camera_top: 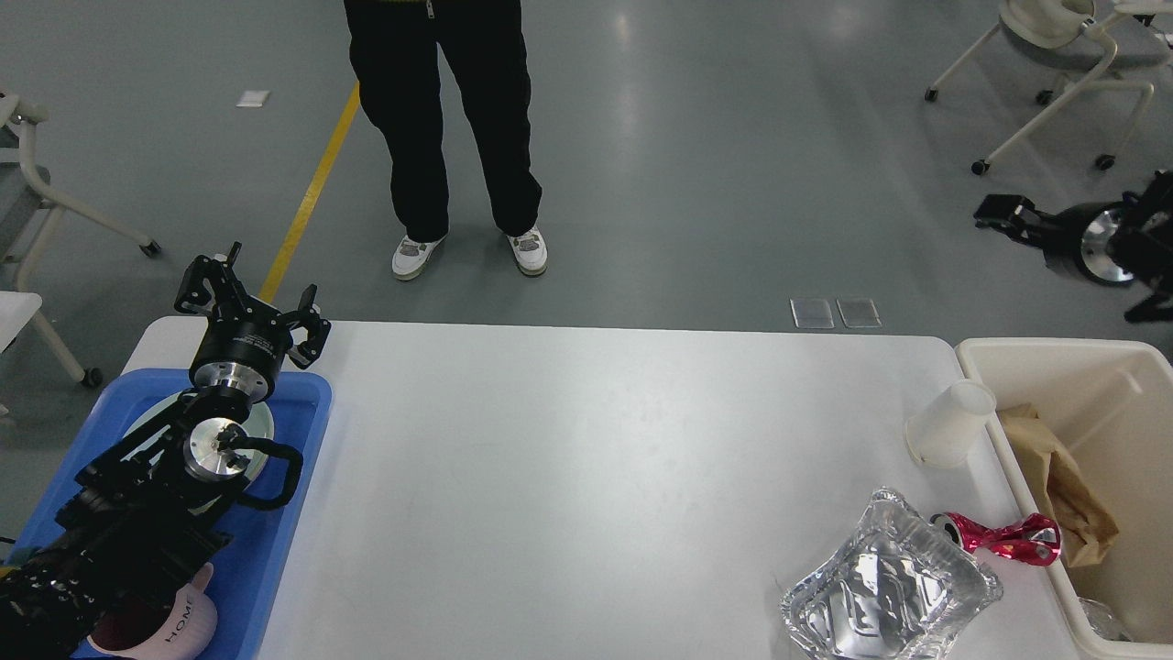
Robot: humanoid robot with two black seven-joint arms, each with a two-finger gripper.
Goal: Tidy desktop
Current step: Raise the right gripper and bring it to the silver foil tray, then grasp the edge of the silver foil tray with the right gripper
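Note:
The white desktop [586,458] fills the middle of the head view. On its right end stand a white paper cup [948,422], a crumpled foil tray [884,587] and a crushed red can [1003,539]. My left gripper [249,298] hovers open and empty over the far left corner, above the blue tray [298,513]. My right gripper [1003,218] is raised high at the far right, beyond the cream bin [1081,367]; it is seen side-on and its fingers cannot be told apart.
Brown crumpled paper [1054,481] lies inside the cream bin. The blue tray holds a pale plate [264,423] and a pink mug [179,628] marked HOME. A person [449,119] stands beyond the far edge. Wheeled chairs [1063,55] stand at the back right.

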